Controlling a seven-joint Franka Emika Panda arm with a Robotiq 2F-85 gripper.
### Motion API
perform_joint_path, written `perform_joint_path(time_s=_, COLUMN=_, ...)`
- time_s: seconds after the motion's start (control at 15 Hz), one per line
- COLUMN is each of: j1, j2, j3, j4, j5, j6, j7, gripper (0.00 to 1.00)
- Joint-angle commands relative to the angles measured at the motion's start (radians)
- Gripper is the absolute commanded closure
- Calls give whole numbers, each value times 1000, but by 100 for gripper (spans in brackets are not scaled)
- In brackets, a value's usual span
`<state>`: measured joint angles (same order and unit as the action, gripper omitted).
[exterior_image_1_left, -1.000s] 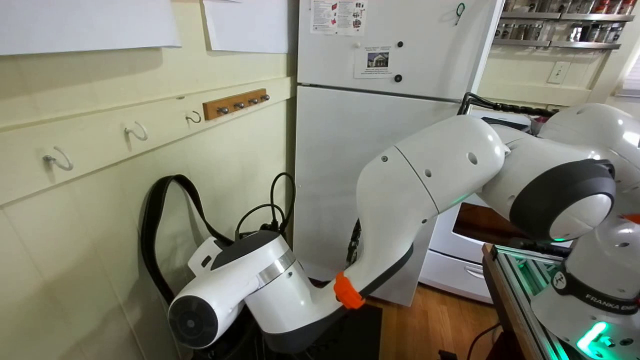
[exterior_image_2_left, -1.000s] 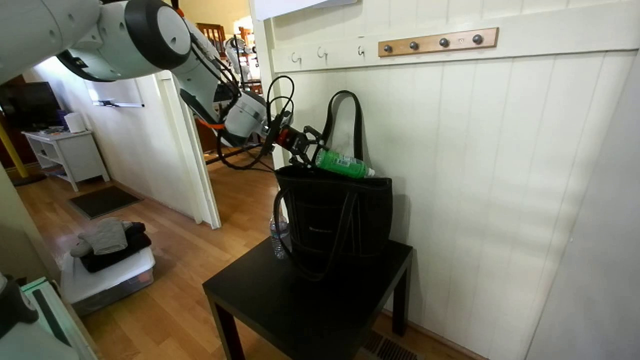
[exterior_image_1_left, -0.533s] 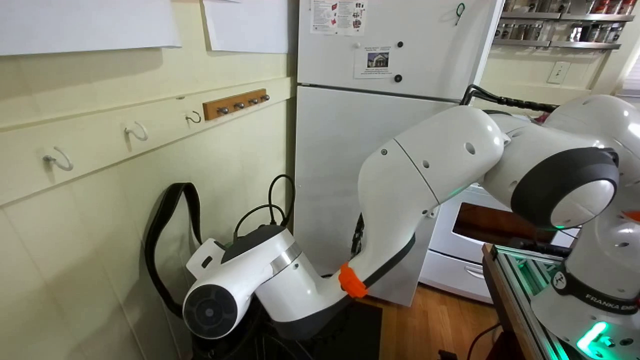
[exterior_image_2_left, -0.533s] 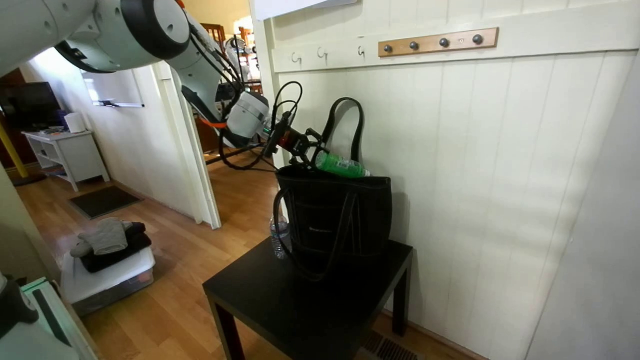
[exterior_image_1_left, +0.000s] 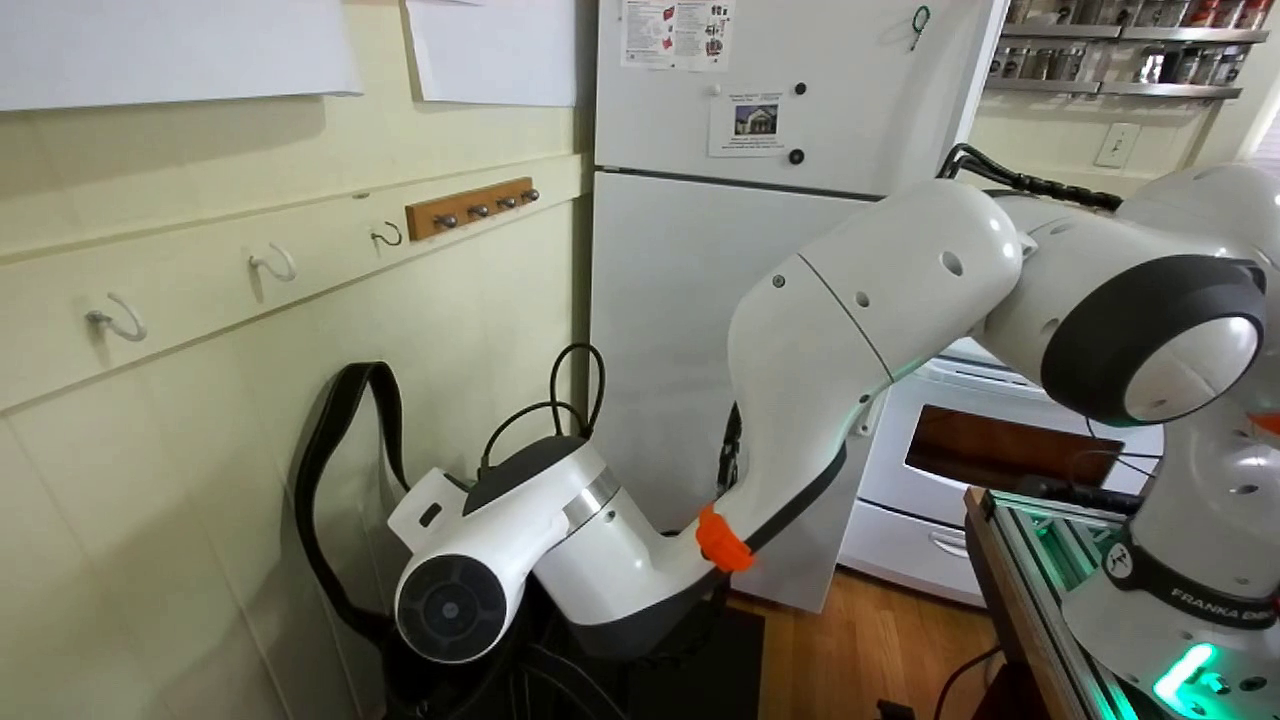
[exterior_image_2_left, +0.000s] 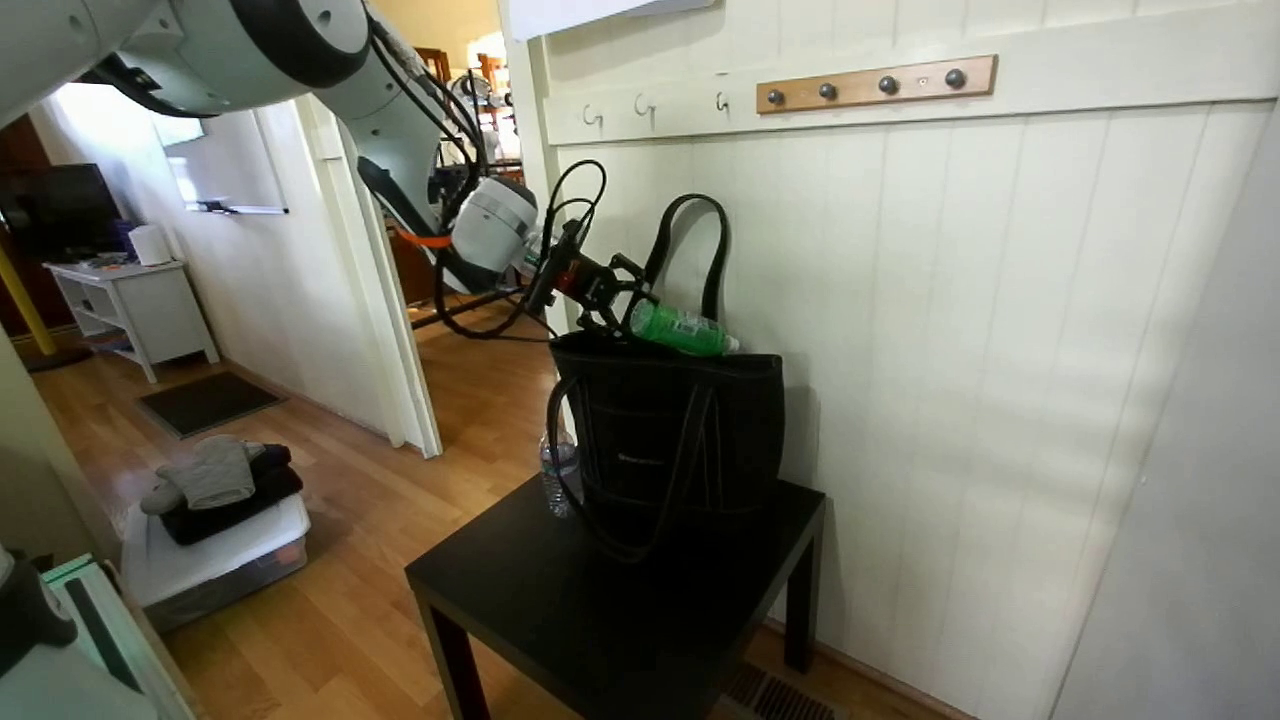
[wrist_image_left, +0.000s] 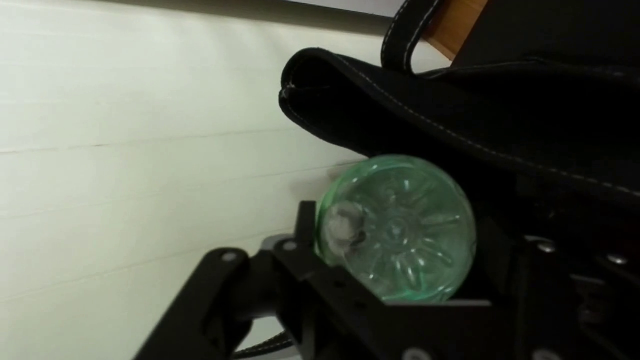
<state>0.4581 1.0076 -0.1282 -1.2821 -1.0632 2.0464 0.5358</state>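
The claw (exterior_image_2_left: 636, 312) stands partly open, its fingers (wrist_image_left: 306, 220) spread to the width of a green bottle (exterior_image_2_left: 682, 330), and it has hold of that bottle by the base end. The bottle slants out ahead of the claw, its pale cap (exterior_image_2_left: 733, 345) the farthest and lowest part, over the mouth of a black bag (exterior_image_2_left: 650, 430); whether it touches the bag's rim cannot be told. The bag stands upright directly below the claw on a dark tabletop (exterior_image_2_left: 600, 630). One strap (exterior_image_2_left: 724, 240) rises in a loop just beyond the claw, while a second strap (exterior_image_2_left: 685, 470) hangs down the bag's side, lower than the claw. Also lower, right beside the bag, a clear bottle (exterior_image_2_left: 560, 480) stands on the tabletop. Behind the claw runs the white arm (exterior_image_1_left: 830, 370), which hides it in an exterior view. Higher than the claw and beyond it, a wooden rack (exterior_image_2_left: 858, 88) hangs on the wall (exterior_image_2_left: 1000, 300). Well apart from the claw and far below it, clothes (exterior_image_2_left: 215, 475) lie on a plastic bin (exterior_image_2_left: 235, 548).
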Motion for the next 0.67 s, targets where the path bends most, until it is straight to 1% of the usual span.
perform_joint_path(time_s=0.0, j1=-15, j2=-63, j3=28, j4=-89, j5=-46, j6=22, j7=62, gripper=0)
perform_joint_path(time_s=0.4, j1=-31, j2=-103, j3=49, j4=-128, j5=-50, j6=16, j7=97, gripper=0)
perform_joint_path(time_s=0.6, j1=-45, j2=-121, j3=63, j4=-144, j5=-37, j6=10, j7=95, gripper=0)
